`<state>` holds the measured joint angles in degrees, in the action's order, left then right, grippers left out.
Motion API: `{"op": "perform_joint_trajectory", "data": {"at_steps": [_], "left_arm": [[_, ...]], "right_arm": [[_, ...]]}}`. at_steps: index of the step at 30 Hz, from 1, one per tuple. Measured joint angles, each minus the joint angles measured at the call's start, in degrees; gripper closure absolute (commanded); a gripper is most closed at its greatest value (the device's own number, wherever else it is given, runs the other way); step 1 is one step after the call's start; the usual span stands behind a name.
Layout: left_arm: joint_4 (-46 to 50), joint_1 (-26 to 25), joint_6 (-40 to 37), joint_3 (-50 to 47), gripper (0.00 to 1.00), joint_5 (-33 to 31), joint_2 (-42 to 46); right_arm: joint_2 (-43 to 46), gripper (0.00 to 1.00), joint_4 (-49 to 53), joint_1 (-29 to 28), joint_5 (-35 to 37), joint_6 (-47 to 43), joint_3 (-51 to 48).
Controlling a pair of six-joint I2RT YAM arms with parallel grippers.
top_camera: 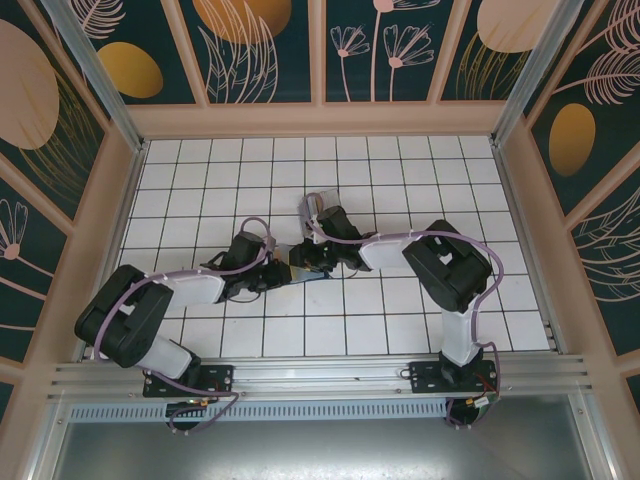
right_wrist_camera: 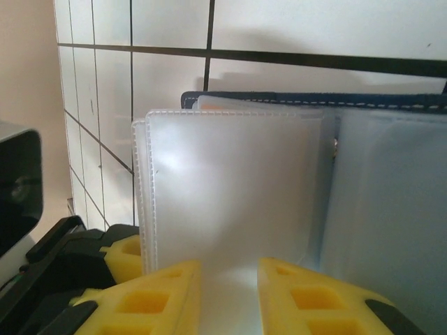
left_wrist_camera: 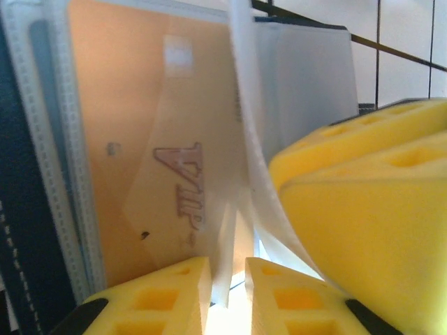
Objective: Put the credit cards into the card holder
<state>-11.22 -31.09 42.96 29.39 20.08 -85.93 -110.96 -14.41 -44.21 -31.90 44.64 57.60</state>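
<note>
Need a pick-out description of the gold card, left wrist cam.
Start at the middle of the white tiled table, at the frosted plastic sleeves with a dark-blue cover. In the left wrist view the gold card lies flat, left of the sleeve edge rising between the left fingers. Only it is tan-gold and stamped VIP.

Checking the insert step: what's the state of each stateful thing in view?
card holder: open, clear sleeves spread apart
gold VIP card: flat against a sleeve; can't tell if it is inserted
left gripper: jaws slightly apart, sleeve edge between them
right gripper: jaws partly apart astride a sleeve; grip unclear
</note>
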Motion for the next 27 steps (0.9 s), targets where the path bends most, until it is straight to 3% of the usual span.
{"op": "perform_joint_trajectory", "data": {"at_steps": [8,17,27], "left_arm": [[0.6,-1.9,-3.8,0.5,0.74,-3.0,0.5],[2.7,-2.5,-6.9,2.0,0.83,-3.9,0.2],[3.9,-6.2,-8.8,3.9,0.79,-6.1,-1.2]], "right_arm": [[0.0,0.72,0.1,0.0,0.4,0.0,0.0],[0.2,0.75,-0.3,0.3,0.5,0.0,-1.1],[0.2,0.78,-0.8,0.4,0.3,0.3,-1.5]]}}
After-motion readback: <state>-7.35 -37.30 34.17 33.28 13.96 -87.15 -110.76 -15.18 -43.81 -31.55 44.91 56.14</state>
